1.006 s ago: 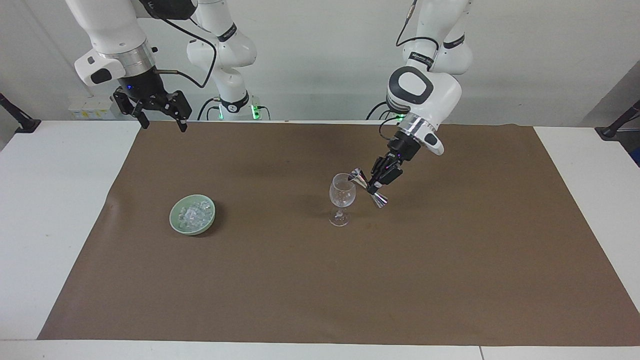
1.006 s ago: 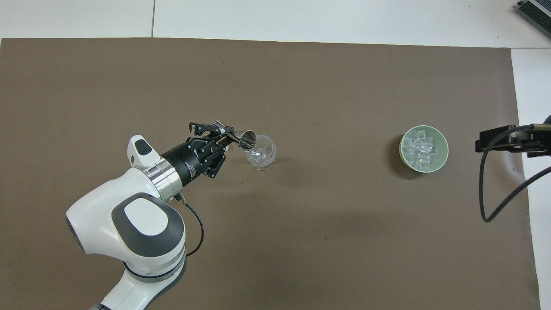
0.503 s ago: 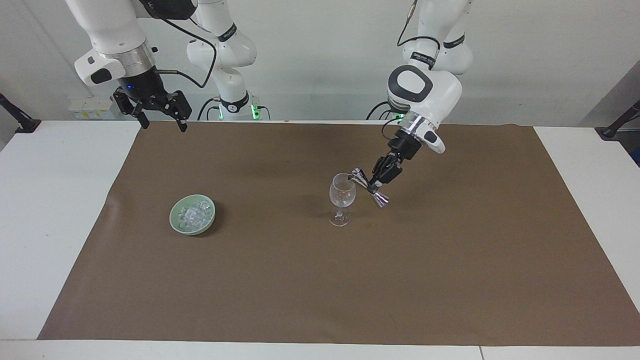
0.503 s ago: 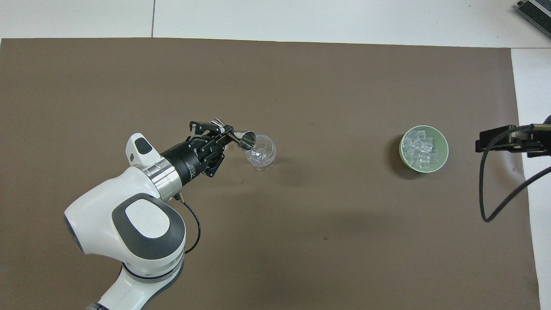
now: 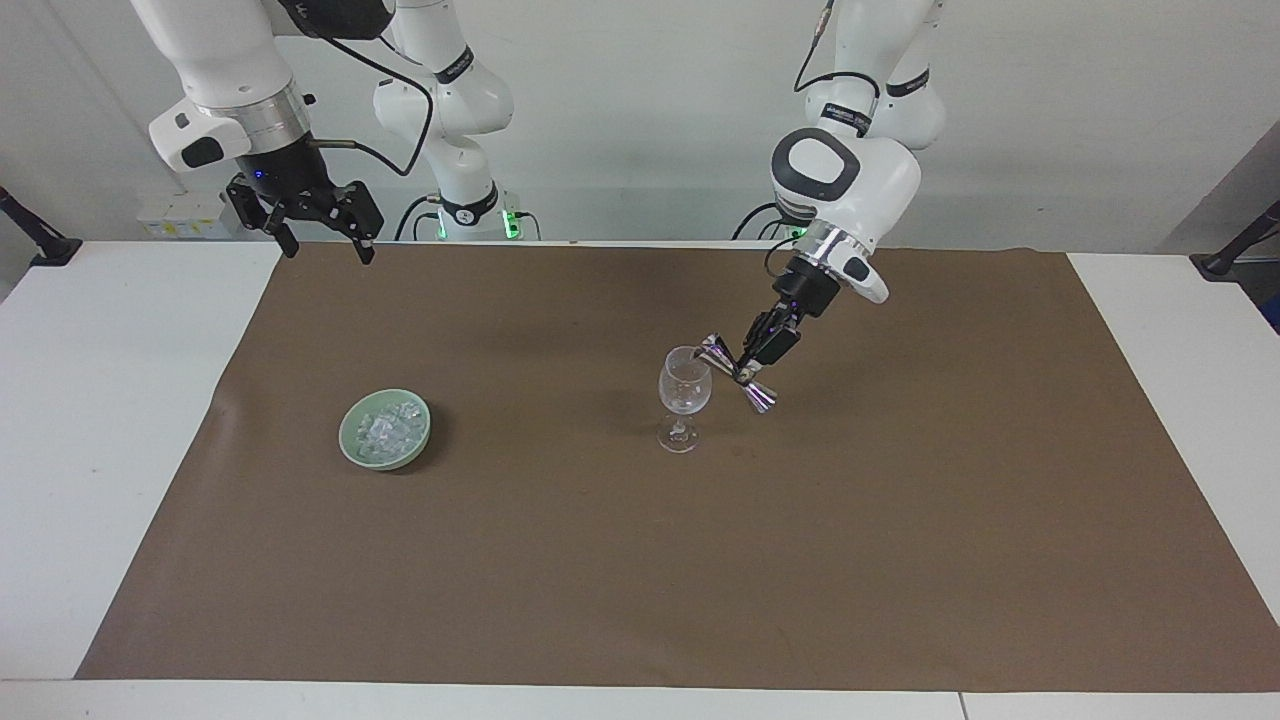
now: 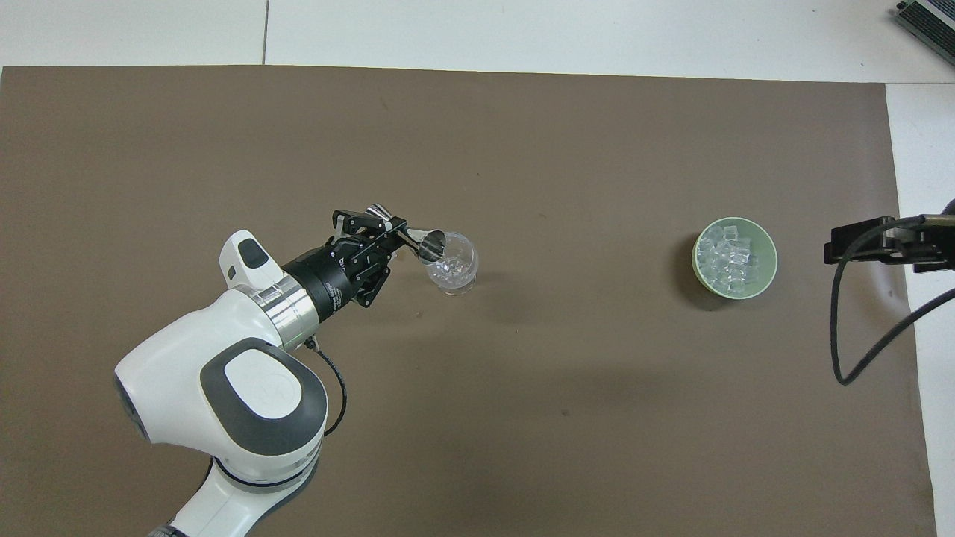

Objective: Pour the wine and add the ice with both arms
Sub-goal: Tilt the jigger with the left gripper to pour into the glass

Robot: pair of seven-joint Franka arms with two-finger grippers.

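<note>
**Pour in hand, ice untouched**

A brown mat (image 5: 640,560) covers the white table (image 5: 100,420) under a plain pale wall. From my remote seat, the left pincer (image 5: 745,375) is pinching a steel jigger (image 5: 737,374) at its waist, tipped so its mouth rests over the rim of the wine glass (image 5: 684,392) near the mat's centre. I judge the pour is under way or nearly finished; I cannot tell whether liquid sits in the glass. The ice (image 5: 385,428), small clear whitish cubes, is heaped in the pale green bowl (image 5: 352,446) at about nine o'clock from the glass in the facing view, none moved yet. The right pincer (image 5: 322,248) waits, spread and empty, over the mat's side edge at that arm's end.
</note>
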